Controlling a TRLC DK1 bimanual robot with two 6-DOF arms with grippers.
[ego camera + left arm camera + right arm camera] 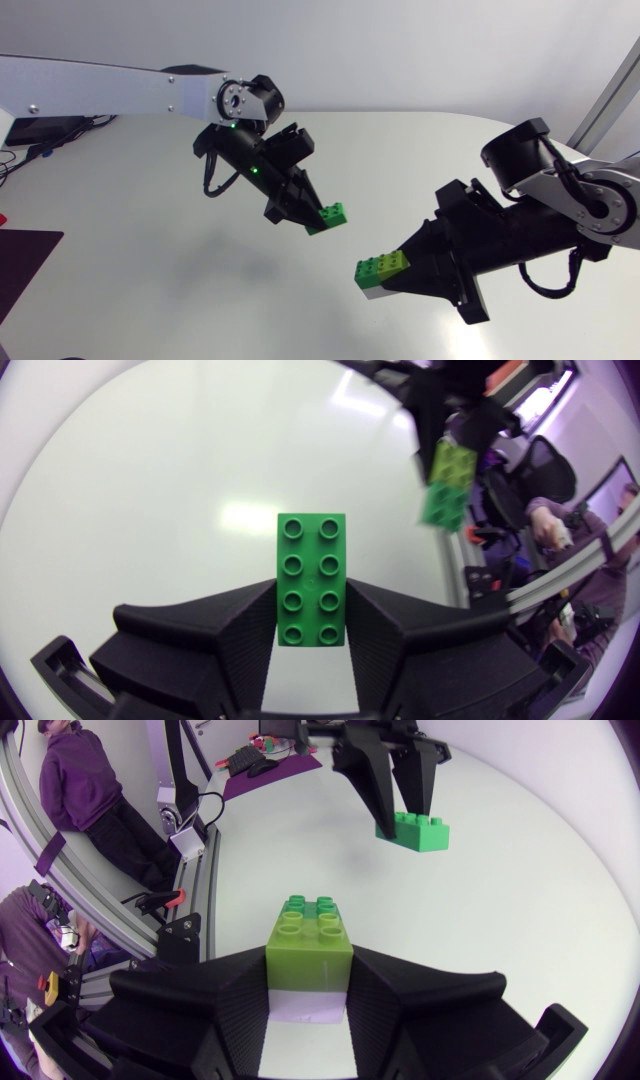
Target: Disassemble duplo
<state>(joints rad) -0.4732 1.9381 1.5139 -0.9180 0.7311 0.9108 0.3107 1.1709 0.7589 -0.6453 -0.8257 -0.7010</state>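
At the left, the left arm (120, 85) extends over the round white desk (150, 310). The left jaws are closed on a dark green rectangular plastic brick (311, 580) with two rows of four studs. The black fingers (235, 635) press its two long sides at the near end. The far half of the brick juts out ahead of the tips, studs facing the wrist camera. It hangs in the air above the desk, touching nothing else. In the head view only the outer end of this brick (331, 214) shows, and the rest is hidden behind the fingertips.

Further right, across an open gap and well apart from it, is a small plastic stack (381, 270) of a lime-green square brick joined to a mid-green one. The right arm (590, 200) carries it. The right jaws are clamped on the lime-green part from both sides, parted only by the brick's width, and the mid-green part sticks out beyond the tips. The stack too is above the desk. In the right wrist view a pale patch sits under the lime-green brick between the fingers, and I cannot tell whether it is another piece or the desk below. How the two colours lock together is hard to make out, and the left wrist view shows the stack only as a blur
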